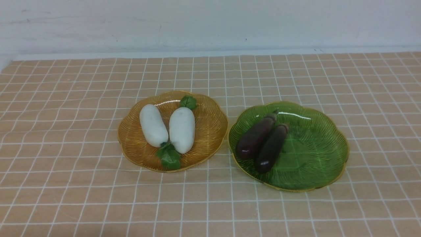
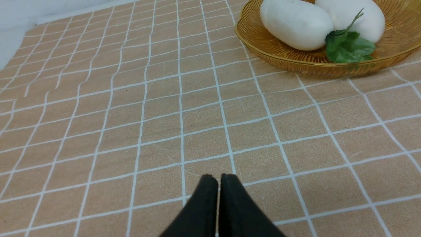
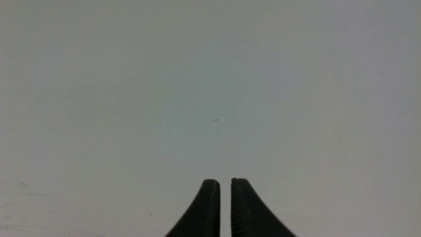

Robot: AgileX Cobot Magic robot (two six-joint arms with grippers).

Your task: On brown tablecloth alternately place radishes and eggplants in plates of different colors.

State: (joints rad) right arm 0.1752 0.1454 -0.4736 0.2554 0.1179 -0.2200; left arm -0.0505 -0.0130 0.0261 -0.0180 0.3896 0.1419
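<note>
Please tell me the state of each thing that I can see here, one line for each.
Radishes: both lying in amber plate.
Eggplants: both lying side by side in green plate.
Left end effector: shut, empty, over brown tablecloth.
Right end effector: nearly shut, empty.

Radishes (image 1: 167, 128) in left plate (image 1: 210, 131), eggplants (image 1: 261, 141) in right plate (image 1: 315, 154), side by side.
</note>
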